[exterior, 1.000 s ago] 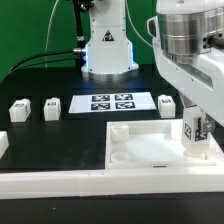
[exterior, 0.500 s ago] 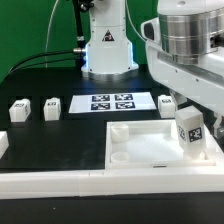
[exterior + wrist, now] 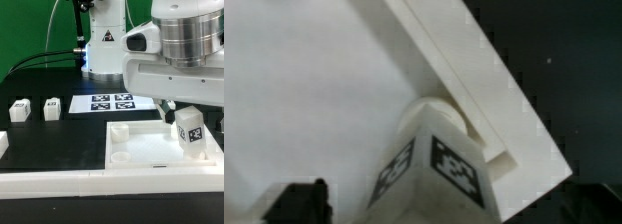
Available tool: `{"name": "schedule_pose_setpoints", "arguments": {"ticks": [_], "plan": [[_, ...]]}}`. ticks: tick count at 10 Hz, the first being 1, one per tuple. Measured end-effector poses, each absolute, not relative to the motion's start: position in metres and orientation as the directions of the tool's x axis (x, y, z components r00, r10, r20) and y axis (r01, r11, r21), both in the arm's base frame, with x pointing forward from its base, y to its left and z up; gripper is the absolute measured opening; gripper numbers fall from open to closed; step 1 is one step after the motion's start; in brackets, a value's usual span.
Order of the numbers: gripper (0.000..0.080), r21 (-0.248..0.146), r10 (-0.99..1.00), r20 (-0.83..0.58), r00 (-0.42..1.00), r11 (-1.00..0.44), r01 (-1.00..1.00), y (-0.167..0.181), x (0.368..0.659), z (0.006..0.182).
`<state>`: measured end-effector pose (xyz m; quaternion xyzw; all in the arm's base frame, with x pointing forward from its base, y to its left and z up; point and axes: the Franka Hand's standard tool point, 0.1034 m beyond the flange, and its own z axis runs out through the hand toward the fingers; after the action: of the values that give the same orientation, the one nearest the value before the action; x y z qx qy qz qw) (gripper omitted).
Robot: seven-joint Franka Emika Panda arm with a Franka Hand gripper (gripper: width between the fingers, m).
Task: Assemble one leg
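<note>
One leg (image 3: 190, 129), a small white post with a black-and-white marker, stands upright in the near corner socket of the large white tray-like piece (image 3: 150, 152) at the exterior view's right. My gripper (image 3: 184, 110) hangs just above it, open, with its fingers apart from the post. In the wrist view the leg (image 3: 434, 165) sits between the two dark fingers (image 3: 295, 203), untouched, against the tray-like piece's rim (image 3: 464, 70). Two more legs (image 3: 18, 110) (image 3: 51, 107) lie at the exterior view's left. Another one (image 3: 165, 101) shows partly behind the arm.
The marker board (image 3: 110, 101) lies behind the tray-like piece, in front of the robot's base (image 3: 105, 50). A small white part (image 3: 3, 143) shows at the exterior view's left edge. A white ledge (image 3: 60, 185) runs along the table's front.
The jaws have opened and let go of the leg, which stays upright in the corner socket. The arm has come down slightly and shifted toward the exterior view's left.
</note>
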<state>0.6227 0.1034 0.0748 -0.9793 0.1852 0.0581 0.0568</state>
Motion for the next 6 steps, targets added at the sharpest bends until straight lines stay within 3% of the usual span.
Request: {"name": "schedule_pose_setpoints", "arguments": {"ticks": [6], "plan": [[0.0649, -0.111, -0.208, -0.119, 0.971, -0.969, -0.221, 0.111, 0.622, 0.076]]}}
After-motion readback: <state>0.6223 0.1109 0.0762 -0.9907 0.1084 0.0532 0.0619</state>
